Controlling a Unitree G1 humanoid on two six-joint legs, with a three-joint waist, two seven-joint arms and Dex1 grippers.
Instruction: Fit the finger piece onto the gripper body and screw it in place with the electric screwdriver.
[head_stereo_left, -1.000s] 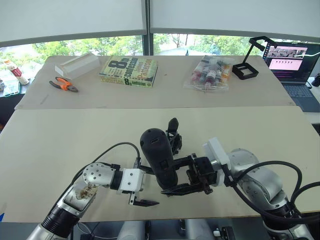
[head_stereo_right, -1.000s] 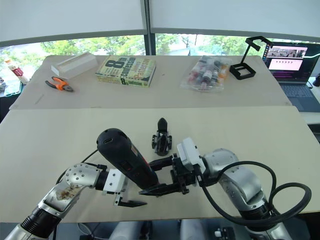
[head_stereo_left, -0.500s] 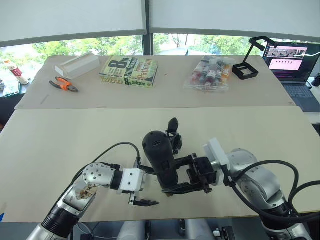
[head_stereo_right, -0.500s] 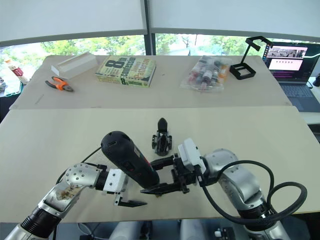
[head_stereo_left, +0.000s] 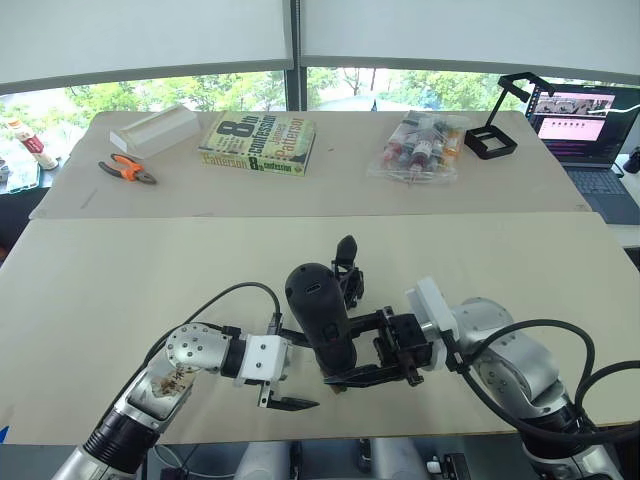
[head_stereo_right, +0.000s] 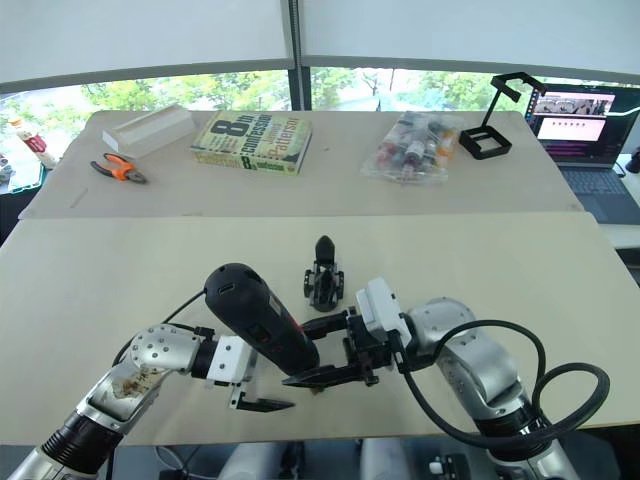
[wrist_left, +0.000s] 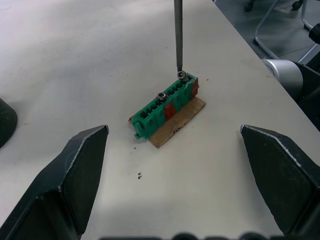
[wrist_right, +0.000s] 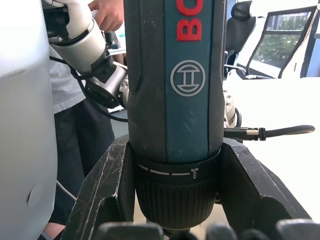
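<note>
Clamping the electric screwdriver (head_stereo_right: 262, 325) by its collar in the right gripper (head_stereo_right: 295, 353), a black finger pressed against each side. Having sunk a little over the last second. Now touching its thin bit (wrist_left: 178, 35) to a screw (wrist_left: 182, 75) at the end of the small green block (wrist_left: 167, 102), itself resting on a cardboard scrap (wrist_left: 182, 120). Probably meaning a screw being picked up, not one being driven yet. Keeping the left gripper (wrist_left: 173, 131) spread wide and empty, low over the counter (head_stereo_right: 120, 270) on either side of the block. Leaving the gripper body (head_stereo_right: 323, 272) standing upright on the counter just beyond the screwdriver, untouched.
</note>
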